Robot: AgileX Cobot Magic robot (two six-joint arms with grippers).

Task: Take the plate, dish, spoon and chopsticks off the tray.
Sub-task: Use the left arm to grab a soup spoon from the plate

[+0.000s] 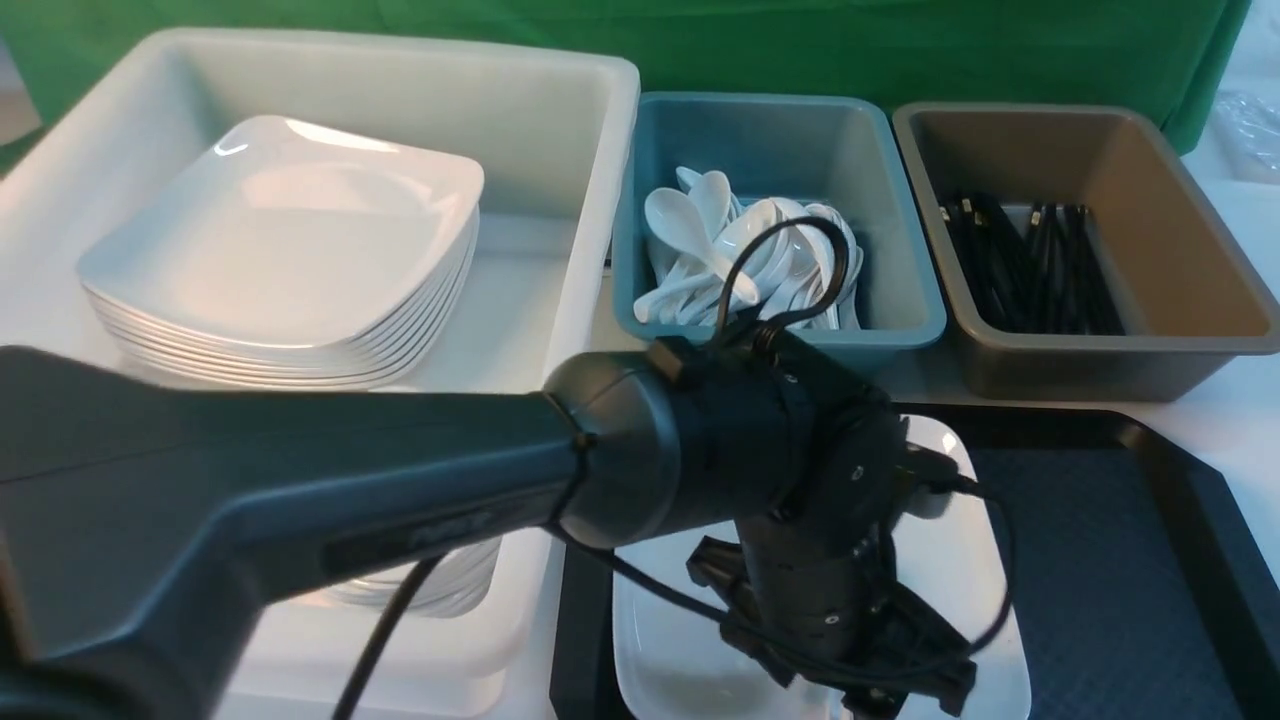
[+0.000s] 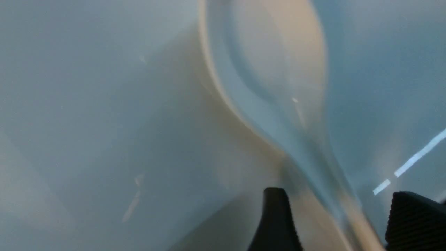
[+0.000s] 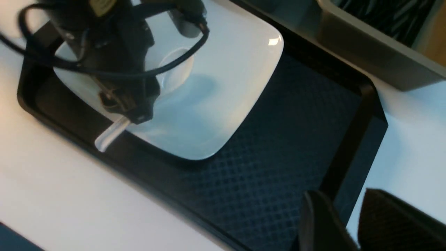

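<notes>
fingers (image 2: 277, 223) of the left gripper (image 2: 339, 195) are spread, one each side of the spoon (image 2: 275, 69) handle; the spoon lies straight ahead, bowl on the plate (image 3: 226, 104).

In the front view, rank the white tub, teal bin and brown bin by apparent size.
1. The white tub, clearly largest.
2. The brown bin and teal bin: nearly alike, too close to rank.

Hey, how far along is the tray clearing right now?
Only the plate and spoon show on the tray, so the rest looks done. In hand: left gripper open around the spoon's handle. Left: both, spoon lying on plate.
</notes>
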